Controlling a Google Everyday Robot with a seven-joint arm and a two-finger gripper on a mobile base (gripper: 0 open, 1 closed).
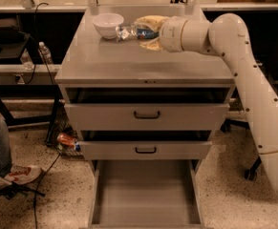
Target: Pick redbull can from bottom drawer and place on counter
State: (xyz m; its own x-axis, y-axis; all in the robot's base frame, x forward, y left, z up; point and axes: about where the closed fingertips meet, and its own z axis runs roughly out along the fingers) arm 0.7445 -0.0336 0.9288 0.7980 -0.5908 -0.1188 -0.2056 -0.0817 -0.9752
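Note:
The redbull can (127, 32), silver with a blue patch, lies sideways in my gripper (142, 31) over the back of the counter (143, 63), just right of a white bowl. The pale yellowish fingers (150, 21) close around the can's right end. I cannot tell whether the can touches the counter. My white arm reaches in from the right. The bottom drawer (96, 194) is pulled fully out below and its tray shows nothing inside.
A white bowl (108, 24) stands at the counter's back left. The two upper drawers (146, 116) with black handles are slightly open. An orange-red item (67, 140) lies in a wire basket left of the cabinet. A water bottle (45, 53) and a person's shoe (19, 174) are at the left.

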